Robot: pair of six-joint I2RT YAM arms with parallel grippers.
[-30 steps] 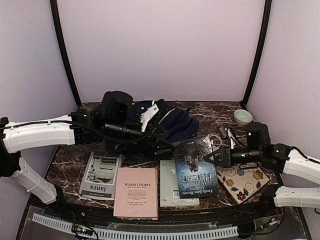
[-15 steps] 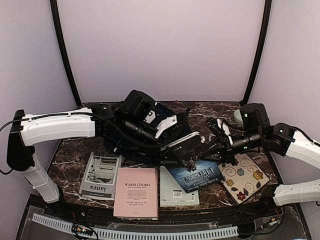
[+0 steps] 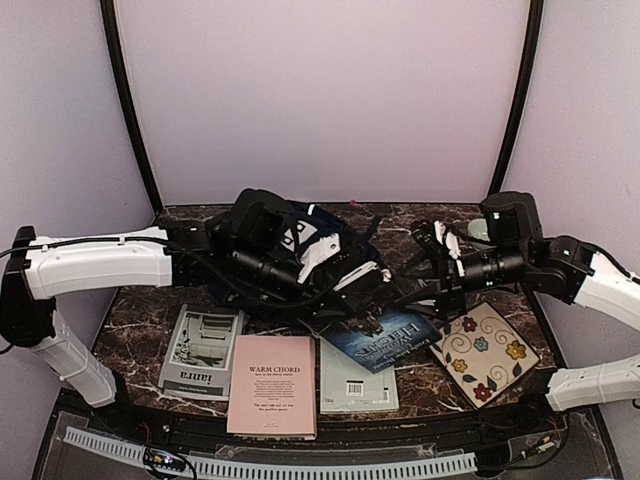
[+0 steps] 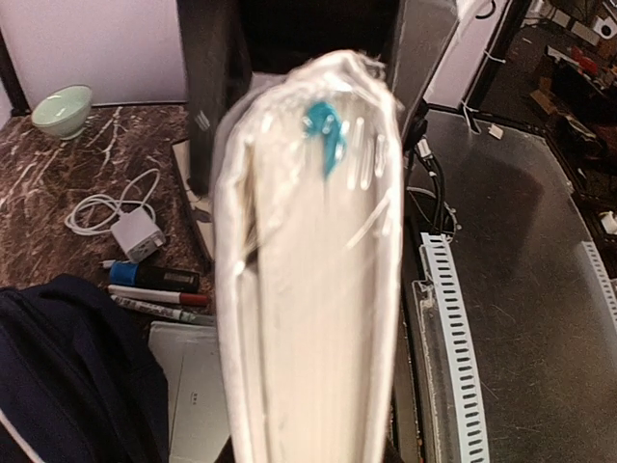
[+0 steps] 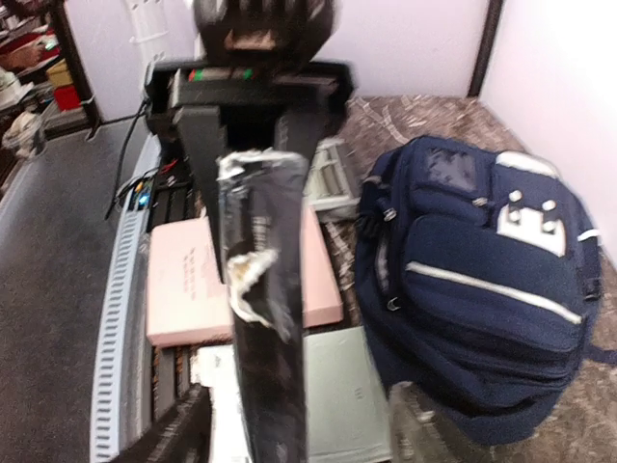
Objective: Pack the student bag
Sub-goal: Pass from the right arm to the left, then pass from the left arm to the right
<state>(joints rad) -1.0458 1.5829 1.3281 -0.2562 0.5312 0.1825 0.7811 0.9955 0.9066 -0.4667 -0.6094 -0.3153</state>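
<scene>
here, left hand [image 4: 308,145] pinching wrapped book [image 4: 308,318], right hand [image 5: 260,164] state unclear, student bag [image 5: 472,280] just beside both

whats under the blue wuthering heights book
The pale grey book with a barcode lies under the near left corner of the blue book. The rest beneath it is covered, so nothing more can be told.

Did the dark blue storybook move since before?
Yes. The dark blue paperback book has twisted and slid farther back, uncovering more of the flat pale grey book under it.
</scene>
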